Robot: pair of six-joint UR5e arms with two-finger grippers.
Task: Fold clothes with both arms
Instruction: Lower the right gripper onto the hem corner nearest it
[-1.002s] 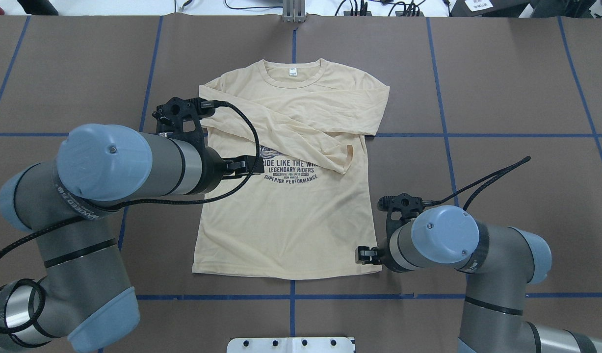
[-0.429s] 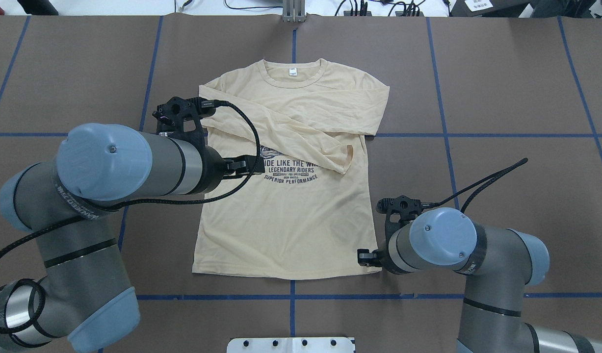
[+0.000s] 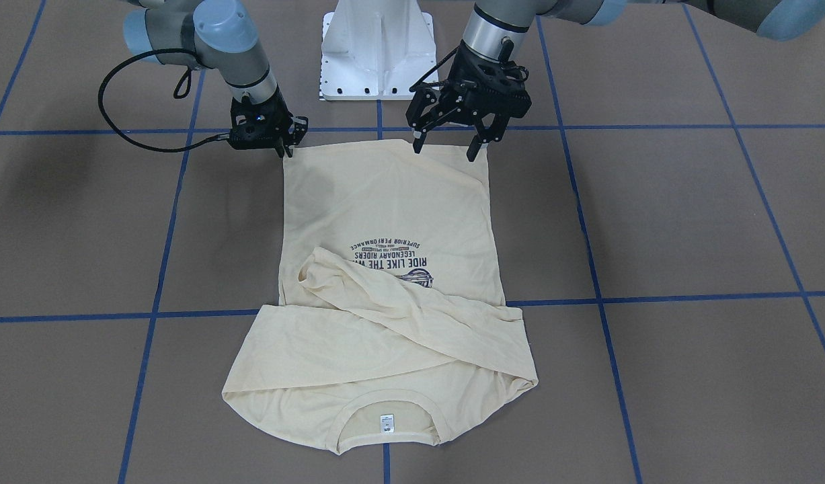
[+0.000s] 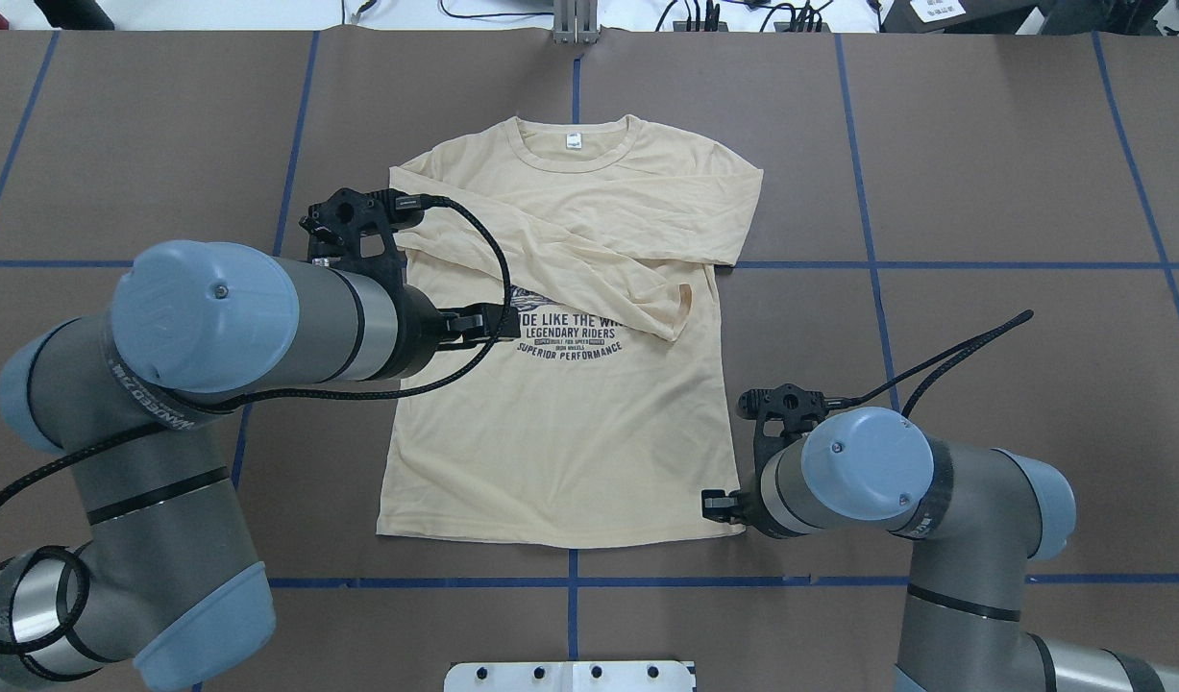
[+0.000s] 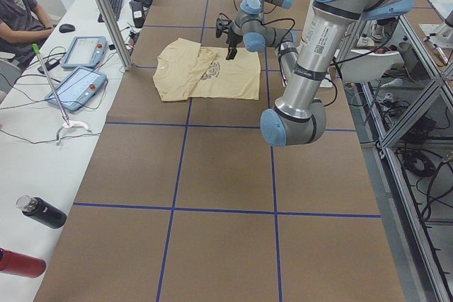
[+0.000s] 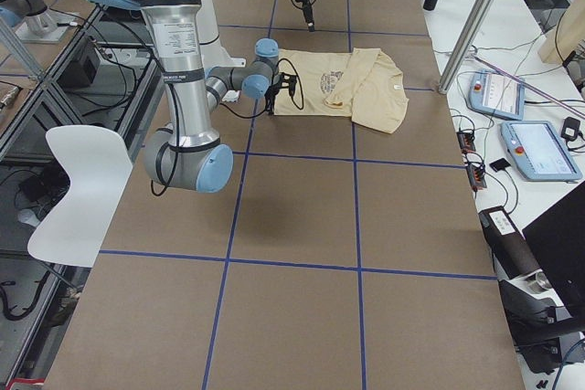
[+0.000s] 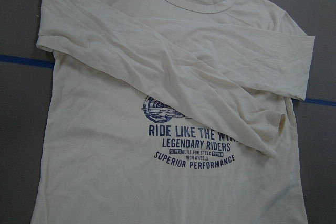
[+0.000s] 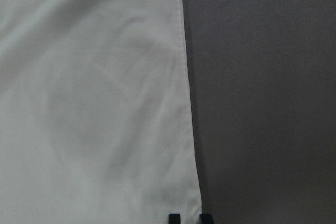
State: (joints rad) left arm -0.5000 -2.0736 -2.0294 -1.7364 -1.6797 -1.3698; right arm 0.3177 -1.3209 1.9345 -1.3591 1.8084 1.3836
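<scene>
The cream-yellow T-shirt [image 4: 551, 442] lies flat and face up on the brown table, collar at the far side and both sleeves folded across the chest. It also shows in the front view [image 3: 385, 202] and fills the left wrist view [image 7: 131, 182]. My left gripper [image 3: 447, 144] hangs wide open above the hem's left part, clear of the cloth; in the overhead view [image 4: 483, 322] it sits over the print. My right gripper [image 3: 282, 149] is low at the hem's right corner. In the right wrist view [image 8: 189, 217] its fingertips stand a narrow gap apart, straddling the shirt's side edge [image 8: 186, 77].
The white pedestal base [image 3: 377, 47] stands just behind the hem. Blue tape lines [image 4: 868, 240] grid the table. Tablets [image 5: 76, 86], bottles [image 5: 42, 211], a metal post [image 5: 106, 12] and a seated person [image 5: 18, 12] are along the far operators' side.
My right arm has shifted slightly toward the hem corner. The left arm and the shirt have not visibly moved.
</scene>
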